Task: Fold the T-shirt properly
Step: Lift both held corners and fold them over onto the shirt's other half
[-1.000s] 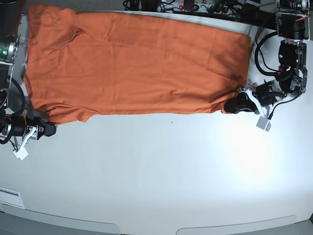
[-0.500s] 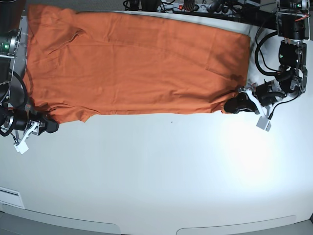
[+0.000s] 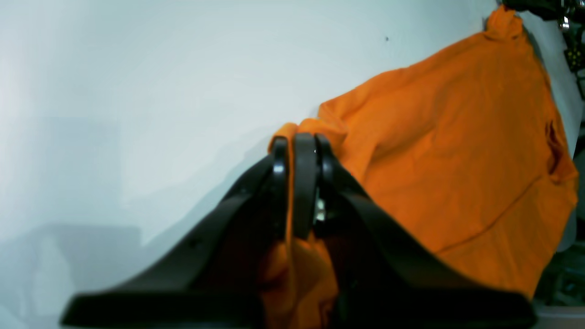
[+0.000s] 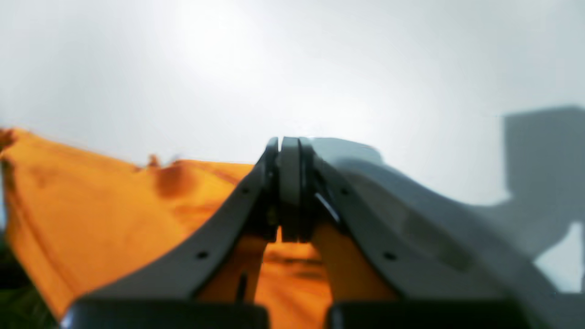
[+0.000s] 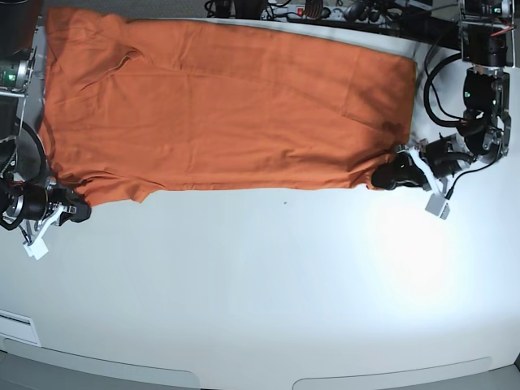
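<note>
Right gripper (image 5: 75,210) now snapped shut on T-shirt (image 5: 227,106) near-edge corner, wide a moment ago. Left gripper (image 5: 382,176) clamps opposite corner, so edge lifts evenly, I'd guess.

You're looking at a white counter (image 5: 268,284) with a glossy top. The T-shirt (image 5: 227,106) lies directly on it, spread flat along the counter's far side, its long axis running side to side. The shirt's near edge has a few soft wrinkles. A tiny dark speck (image 5: 285,201) sits on the counter just beside that near edge.
</note>
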`<action>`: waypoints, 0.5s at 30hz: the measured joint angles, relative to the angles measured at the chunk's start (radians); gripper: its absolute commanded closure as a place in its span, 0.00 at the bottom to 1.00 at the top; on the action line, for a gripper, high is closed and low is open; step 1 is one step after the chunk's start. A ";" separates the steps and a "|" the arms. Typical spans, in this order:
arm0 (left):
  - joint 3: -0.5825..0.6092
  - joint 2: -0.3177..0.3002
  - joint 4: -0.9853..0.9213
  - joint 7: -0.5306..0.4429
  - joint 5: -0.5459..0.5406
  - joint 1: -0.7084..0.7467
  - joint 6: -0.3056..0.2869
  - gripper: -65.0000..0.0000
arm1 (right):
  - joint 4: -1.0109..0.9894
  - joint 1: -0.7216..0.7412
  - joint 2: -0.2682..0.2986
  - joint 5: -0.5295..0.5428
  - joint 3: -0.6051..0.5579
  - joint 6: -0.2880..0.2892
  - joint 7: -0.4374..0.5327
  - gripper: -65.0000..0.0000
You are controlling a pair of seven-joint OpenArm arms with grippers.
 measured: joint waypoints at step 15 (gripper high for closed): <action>0.000 -0.002 0.070 0.019 -0.016 -0.033 -0.010 1.00 | 0.570 -0.308 0.117 0.115 -0.006 0.000 -0.003 1.00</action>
